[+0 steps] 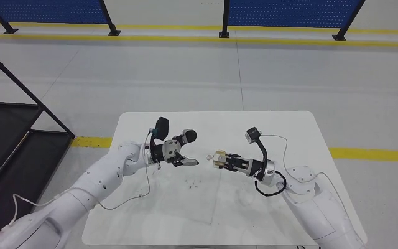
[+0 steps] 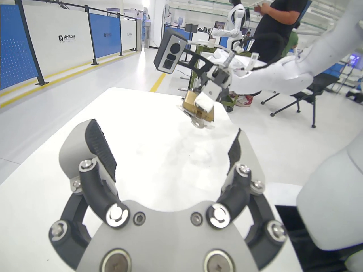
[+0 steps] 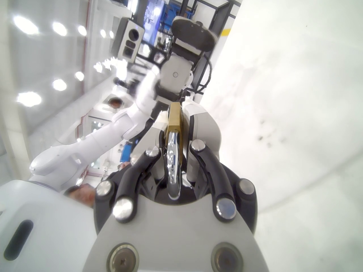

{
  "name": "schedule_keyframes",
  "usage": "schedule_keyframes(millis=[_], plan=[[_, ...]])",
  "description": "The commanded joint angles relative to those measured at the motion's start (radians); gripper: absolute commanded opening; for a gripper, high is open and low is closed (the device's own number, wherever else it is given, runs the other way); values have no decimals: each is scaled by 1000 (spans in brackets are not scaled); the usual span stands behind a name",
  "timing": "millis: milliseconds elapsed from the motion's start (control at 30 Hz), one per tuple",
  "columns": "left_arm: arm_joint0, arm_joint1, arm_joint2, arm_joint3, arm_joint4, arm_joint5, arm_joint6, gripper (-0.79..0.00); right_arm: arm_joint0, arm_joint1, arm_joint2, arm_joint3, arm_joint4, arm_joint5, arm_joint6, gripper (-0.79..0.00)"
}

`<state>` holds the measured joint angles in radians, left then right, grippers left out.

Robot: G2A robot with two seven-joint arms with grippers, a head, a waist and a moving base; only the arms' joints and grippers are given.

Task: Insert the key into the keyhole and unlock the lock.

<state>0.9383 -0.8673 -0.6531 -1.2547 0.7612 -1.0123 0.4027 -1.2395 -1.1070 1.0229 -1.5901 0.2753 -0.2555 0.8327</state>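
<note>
Brass is what the right gripper (image 1: 219, 160) is clamped on: the squarish brass padlock (image 2: 195, 105), with its jaws shut on the lock body. It is held above the middle of the white table (image 1: 186, 218), with the keyhole end turned left towards the other arm. What looks to us like the small silver metal key (image 2: 202, 124) sticks out of that end, apparently seated. The left gripper (image 2: 167, 148) hangs just left of it, jaws wide and empty, not touching the key.

We judge the step in hand to be taking the key's head and turning it. To do it well, we would line the left wrist up with the key's shaft and close on the flat head alone. We would then rotate without pushing sideways, while the right grip holds firm against the twist.

The left wrist view gives us the keyhole end and the gap to cross. The right wrist view gives us the silver steel shackle (image 3: 173, 159) lying back into the palm, though we cannot tell whether it has sprung. From that side the lock body hides the key.
</note>
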Motion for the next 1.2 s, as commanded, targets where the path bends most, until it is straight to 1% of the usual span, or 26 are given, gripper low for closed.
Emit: schedule_keyframes(millis=[0, 67, 100, 133, 200, 267, 367, 400, 467, 500, 533, 833, 933, 1033, 1167], plan=[[-17, 11, 31, -7, -203, 0, -147, 0, 0, 0, 0, 0, 0, 0, 0, -785], [-36, 24, 69, -34, -421, 0, -302, 0, 0, 0, 0, 0, 0, 0, 0, -785], [-45, 31, 93, -43, -549, 0, -402, 0, 0, 0, 0, 0, 0, 0, 0, -785], [-59, 39, 120, -41, -676, 0, -528, 0, 0, 0, 0, 0, 0, 0, 0, -785], [-94, 51, 156, -12, -939, 0, -760, 0, 0, 0, 0, 0, 0, 0, 0, -785], [-127, 54, 186, 22, -1163, 11, -966, 0, 0, 0, 0, 0, 0, 0, 0, -785], [-162, 51, 206, 48, -1469, 80, -1209, 0, 0, 0, 0, 0, 0, 0, 0, -785], [-171, 49, 205, 59, -1545, 99, -1285, 0, 0, 0, 0, 0, 0, 0, 0, -785], [-180, 44, 203, 59, -1665, 174, -1384, 0, 0, 0, 0, 0, 0, 0, 0, -785], [-185, 42, 197, 57, -1698, 206, -1416, 0, 0, 0, 0, 0, 0, 0, 0, -785], [-192, 42, 188, 57, -1680, 207, -1418, 0, 0, 0, 0, 0, 0, 0, 0, -785], [-192, 42, 188, 57, -1680, 207, -1418, 0, 0, 0, 0, 0, 0, 0, 0, -785], [-168, 38, 185, 19, -1687, 250, -1419, 0, 0, 0, 0, 0, 0, 0, 0, -785], [-164, 34, 175, 22, -1659, 279, -1451, 0, 0, 0, 0, 0, 0, 0, 0, -785], [-154, 22, 165, 18, -1662, 304, -1477, 0, 0, 0, 0, 0, 0, 0, 0, -785]])
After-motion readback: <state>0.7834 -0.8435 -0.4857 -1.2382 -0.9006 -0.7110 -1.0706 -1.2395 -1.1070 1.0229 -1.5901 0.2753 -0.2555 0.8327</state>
